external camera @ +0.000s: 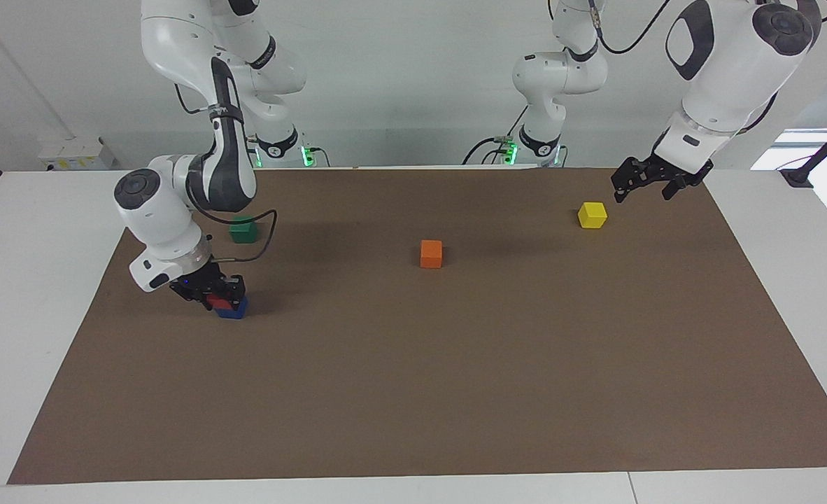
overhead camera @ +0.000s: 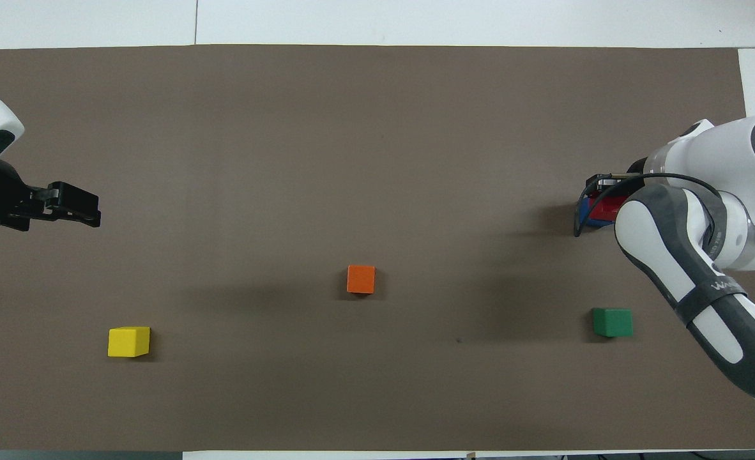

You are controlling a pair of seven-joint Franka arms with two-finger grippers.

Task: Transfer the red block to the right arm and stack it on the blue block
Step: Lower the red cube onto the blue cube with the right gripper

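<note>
The red block (external camera: 220, 302) sits on top of the blue block (external camera: 234, 311) on the brown mat, toward the right arm's end of the table. My right gripper (external camera: 223, 297) is low over the stack and shut on the red block. From overhead, the red block (overhead camera: 607, 207) and an edge of the blue block (overhead camera: 584, 211) show beside the right arm's wrist, which hides the rest. My left gripper (external camera: 641, 187) hangs open and holds nothing, above the mat beside the yellow cube, and appears from overhead too (overhead camera: 87, 213).
An orange cube (external camera: 431, 253) lies mid-mat. A green cube (external camera: 243, 230) sits nearer to the robots than the stack, beside the right arm's forearm. A yellow cube (external camera: 592, 215) lies toward the left arm's end. The brown mat (external camera: 455, 392) covers most of the white table.
</note>
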